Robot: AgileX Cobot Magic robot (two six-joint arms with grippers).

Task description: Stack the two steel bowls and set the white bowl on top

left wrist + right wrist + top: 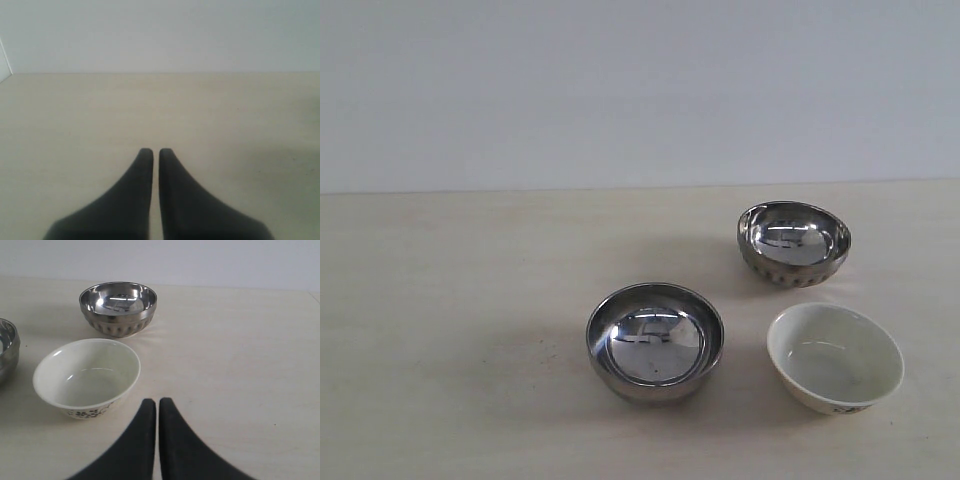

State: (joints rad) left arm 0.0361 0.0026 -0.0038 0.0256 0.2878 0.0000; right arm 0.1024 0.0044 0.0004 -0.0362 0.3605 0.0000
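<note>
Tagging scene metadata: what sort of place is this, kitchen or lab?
Probably a lab test bench, not a kitchen: pale tabletop, plain blank wall behind, and only three empty bowls set out, a smooth steel bowl, a dimpled steel bowl and a white bowl.

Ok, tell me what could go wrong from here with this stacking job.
1. The dimpled steel bowl and the smooth steel bowl look mirror-slick; a rim pinch may slip.
2. The white bowl lies close beside the right claw's way to the dimpled steel bowl and could get knocked.
3. The left claw's camera shows no bowl.
</note>
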